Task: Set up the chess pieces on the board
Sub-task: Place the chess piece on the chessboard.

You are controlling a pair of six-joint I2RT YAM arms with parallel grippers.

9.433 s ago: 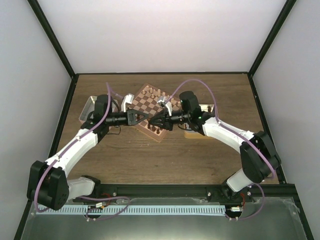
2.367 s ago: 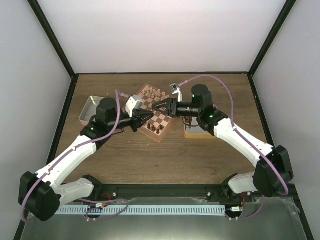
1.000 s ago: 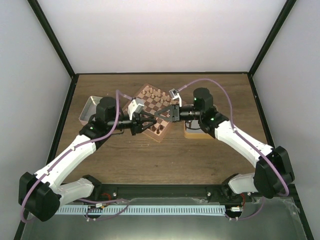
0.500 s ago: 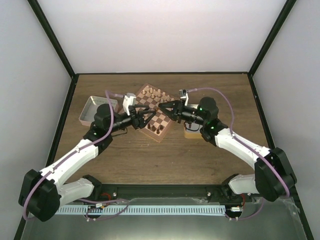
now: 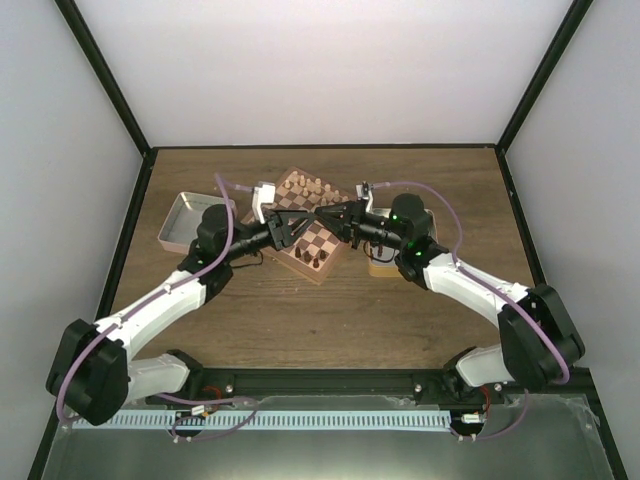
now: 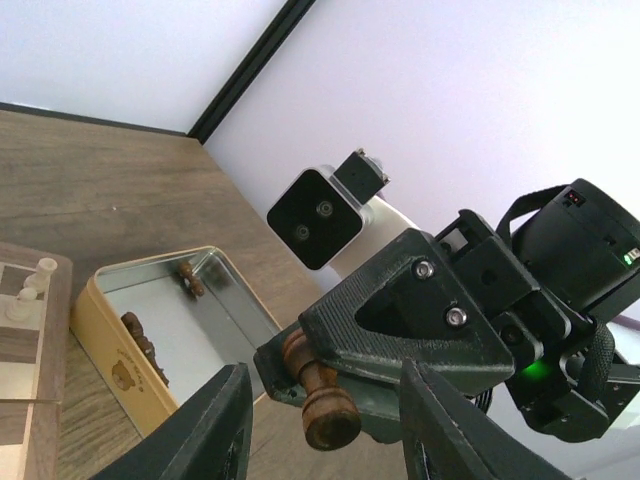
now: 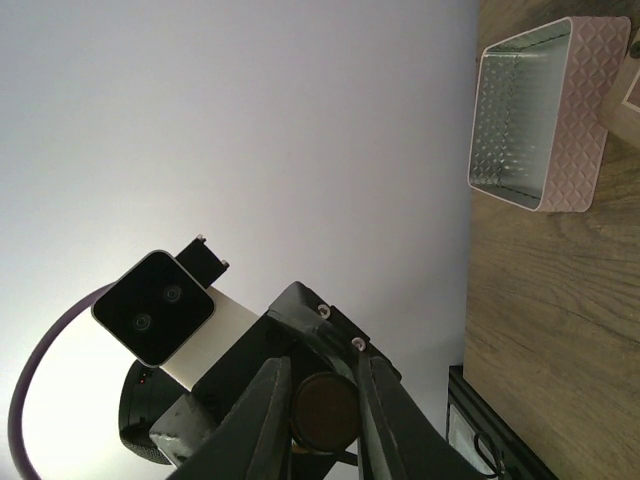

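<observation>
Right hand: clamping a dark chess piece near its wide base and holding it in the air over the board.
Left hand: standing apart, one finger on each side of the held piece, with a gap showing on both sides.
Obstruction: both hands are meeting nose to nose above the board's middle and covering squares in the top view; the right arm is lying across most of the gold tin.
Gold tin: sitting open just beside the board on the right, with several dark pieces lying inside.
Pink tin: sitting on the bench to the left of the board, embossed wall facing out, shiny inside.
Pale pieces: standing in a row along the board's far side.
Bench: brown wood grain, carrying the board and both tins.
Room: white walls closing in on three sides, black frame posts running up the corners.
Board: sitting cornerwise mid-bench, light and dark brown squares inside a tan raised border; a few dark men are standing near its near corner.
Held piece: turned dark brown wood, glossy, its rounded head sticking out free of the grip.
</observation>
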